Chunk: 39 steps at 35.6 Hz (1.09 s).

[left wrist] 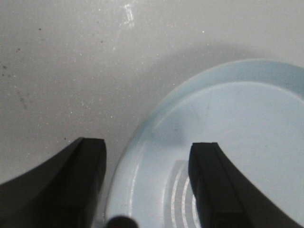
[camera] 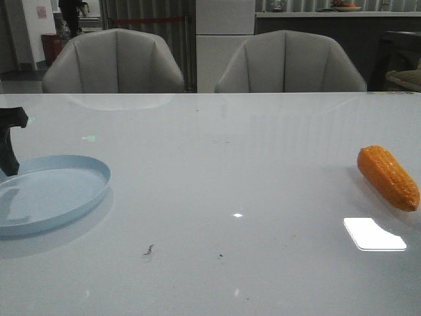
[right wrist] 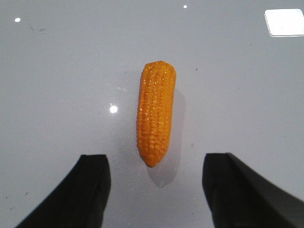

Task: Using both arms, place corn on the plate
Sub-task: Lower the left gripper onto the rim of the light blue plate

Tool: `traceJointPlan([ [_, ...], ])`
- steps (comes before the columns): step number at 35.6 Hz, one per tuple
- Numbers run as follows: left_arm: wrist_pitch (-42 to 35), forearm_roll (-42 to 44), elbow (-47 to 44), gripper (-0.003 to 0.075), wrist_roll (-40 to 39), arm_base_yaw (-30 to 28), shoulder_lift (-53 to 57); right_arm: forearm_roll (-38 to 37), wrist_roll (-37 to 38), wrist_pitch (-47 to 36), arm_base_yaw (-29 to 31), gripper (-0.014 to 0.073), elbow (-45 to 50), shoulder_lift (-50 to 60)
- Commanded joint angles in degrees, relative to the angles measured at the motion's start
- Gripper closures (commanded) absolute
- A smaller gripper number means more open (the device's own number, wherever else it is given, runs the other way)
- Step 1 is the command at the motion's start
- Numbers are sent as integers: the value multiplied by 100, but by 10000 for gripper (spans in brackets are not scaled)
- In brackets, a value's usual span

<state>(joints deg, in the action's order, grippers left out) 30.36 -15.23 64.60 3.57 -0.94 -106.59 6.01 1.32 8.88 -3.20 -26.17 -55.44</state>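
The orange corn [camera: 388, 176] lies on the white table at the far right. In the right wrist view the corn [right wrist: 156, 111] lies lengthwise, its pointed tip toward my right gripper [right wrist: 156, 164]. That gripper is open and empty, its fingers wide apart just short of the tip, and it does not show in the front view. The pale blue plate [camera: 46, 191] sits at the far left. My left gripper [left wrist: 148, 152] is open, one finger outside the plate's [left wrist: 237, 109] rim and one over its inside. Only a black piece of it [camera: 10, 141] shows in the front view.
Two grey chairs [camera: 115, 62] [camera: 289, 62] stand behind the table's far edge. A bright light patch [camera: 373, 234] reflects off the table just in front of the corn. A small dark speck [camera: 149, 249] lies near the front middle.
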Motion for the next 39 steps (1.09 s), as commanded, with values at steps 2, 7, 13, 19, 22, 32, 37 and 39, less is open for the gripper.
traceJointPlan([
  [2,-177,-97,165,268,-52,-2,162,-51,-43,-369,0,64,-200,37],
  [7,-164,-97,165,282,-52,-2,64,-51,-43,-369,0,64,-200,37],
  [13,117,-97,165,436,-52,-2,-123,-51,-43,-369,0,64,-200,37],
  [19,234,-97,165,633,-52,-2,-192,-51,-43,-375,0,64,-200,37],
  [22,165,-97,174,620,-52,-2,-192,-51,-43,-381,0,64,-200,37],
  [32,646,-212,604,622,-52,-2,-156,-51,-43,-371,0,64,-200,37],
  [37,1196,-502,1167,627,-52,-2,-156,-51,-43,-371,0,64,-200,37],
  [39,1303,-665,1406,627,-52,-2,-156,-51,-43,-371,0,64,-200,37],
])
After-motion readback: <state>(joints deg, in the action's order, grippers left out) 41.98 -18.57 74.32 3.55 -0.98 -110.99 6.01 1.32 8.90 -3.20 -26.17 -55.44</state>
